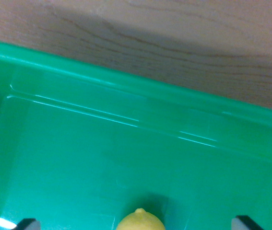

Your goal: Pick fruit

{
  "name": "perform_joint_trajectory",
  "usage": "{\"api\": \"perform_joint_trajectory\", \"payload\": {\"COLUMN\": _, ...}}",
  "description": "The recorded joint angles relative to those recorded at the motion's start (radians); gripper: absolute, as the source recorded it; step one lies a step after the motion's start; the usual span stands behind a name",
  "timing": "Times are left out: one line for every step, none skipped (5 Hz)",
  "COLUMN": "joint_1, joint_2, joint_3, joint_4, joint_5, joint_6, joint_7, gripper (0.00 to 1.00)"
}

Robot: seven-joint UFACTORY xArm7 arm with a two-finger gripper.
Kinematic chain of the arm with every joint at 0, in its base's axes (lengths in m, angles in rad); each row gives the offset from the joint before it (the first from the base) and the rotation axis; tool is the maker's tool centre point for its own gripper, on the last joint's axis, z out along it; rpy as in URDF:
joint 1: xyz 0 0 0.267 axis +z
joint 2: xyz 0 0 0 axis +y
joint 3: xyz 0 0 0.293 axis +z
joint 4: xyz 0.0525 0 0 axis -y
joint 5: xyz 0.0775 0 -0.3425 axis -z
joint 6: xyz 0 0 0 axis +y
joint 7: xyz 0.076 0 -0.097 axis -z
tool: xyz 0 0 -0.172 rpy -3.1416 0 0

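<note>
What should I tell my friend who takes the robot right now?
Gripper: open, fingertips at the bottom corners of the wrist view, holding nothing.
Lemon: lying in the green bin, between the fingertips at the bottom edge, only its top showing.
The bin sits on a wooden table.
Done: gripper lined up over the lemon.
Left: lower, close on the lemon, lift it out.

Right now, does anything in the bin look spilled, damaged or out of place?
Nothing stands out. The green bin looks clean and undamaged, and the lemon sits on its floor between the end effector fingertips, partly cut off by the frame.
</note>
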Motion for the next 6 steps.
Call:
{"api": "perform_joint_trajectory", "payload": {"joint_1": -0.0017, "joint_2": 0.015, "joint_3": -0.001, "joint_4": -0.039, "joint_5": -0.0008, "joint_6": -0.046, "joint_7": -0.012, "gripper": 0.0}}
{"api": "perform_joint_trajectory", "payload": {"joint_1": -0.0017, "joint_2": 0.015, "joint_3": -0.001, "joint_4": -0.039, "joint_5": -0.0008, "joint_6": -0.046, "joint_7": -0.012, "gripper": 0.0}}
{"api": "perform_joint_trajectory", "payload": {"joint_1": -0.0034, "joint_2": 0.029, "joint_3": -0.001, "joint_4": -0.077, "joint_5": -0.0015, "joint_6": -0.092, "joint_7": -0.024, "gripper": 0.0}}
{"api": "perform_joint_trajectory", "payload": {"joint_1": -0.0034, "joint_2": 0.029, "joint_3": -0.001, "joint_4": -0.077, "joint_5": -0.0015, "joint_6": -0.092, "joint_7": -0.024, "gripper": 0.0}}
{"api": "perform_joint_trajectory", "payload": {"joint_1": -0.0049, "joint_2": 0.042, "joint_3": -0.002, "joint_4": -0.111, "joint_5": -0.0022, "joint_6": -0.132, "joint_7": -0.035, "gripper": 0.0}}
{"api": "perform_joint_trajectory", "payload": {"joint_1": -0.0049, "joint_2": 0.042, "joint_3": -0.002, "joint_4": -0.111, "joint_5": -0.0022, "joint_6": -0.132, "joint_7": -0.035, "gripper": 0.0}}
